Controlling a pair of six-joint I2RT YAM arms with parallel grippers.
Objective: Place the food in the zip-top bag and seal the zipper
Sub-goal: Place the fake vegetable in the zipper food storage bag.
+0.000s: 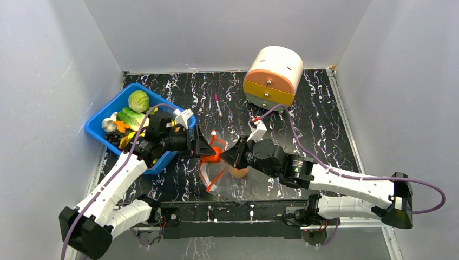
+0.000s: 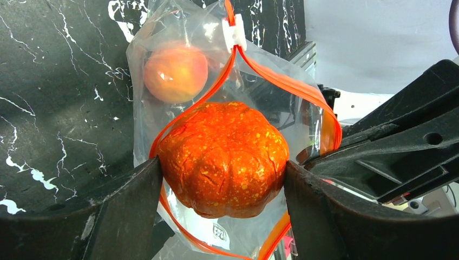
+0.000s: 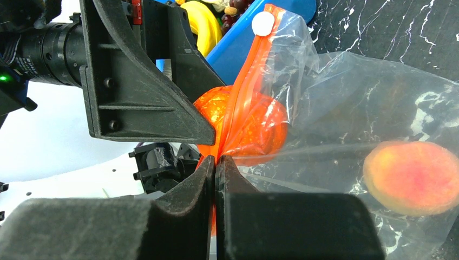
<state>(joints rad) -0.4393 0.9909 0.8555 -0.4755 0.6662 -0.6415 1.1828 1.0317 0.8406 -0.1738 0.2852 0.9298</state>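
Your left tool [image 2: 223, 181] clamps a speckled orange pumpkin-shaped toy [image 2: 222, 143] at the open mouth of the clear crinkly zip-top bag [image 3: 352, 103]. Your right tool [image 3: 215, 162] is pressed together on the red-orange zipper strip [image 2: 281, 81]. One peach-coloured round fruit [image 2: 175, 73] lies inside the bag. The blue plastic bin [image 1: 164, 161] holds green cabbage [image 1: 138, 101] and yellow bananas [image 3: 204, 27]. The pumpkin sits no deeper than the bag's mouth.

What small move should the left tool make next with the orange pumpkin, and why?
Probably open the left tool now to let the pumpkin drop into the zip-top bag. The orange pumpkin it grips sits at the open mouth, between the two sides of the zipper, while the right tool, closed on the zipper, holds the mouth open. A peach already lies inside.
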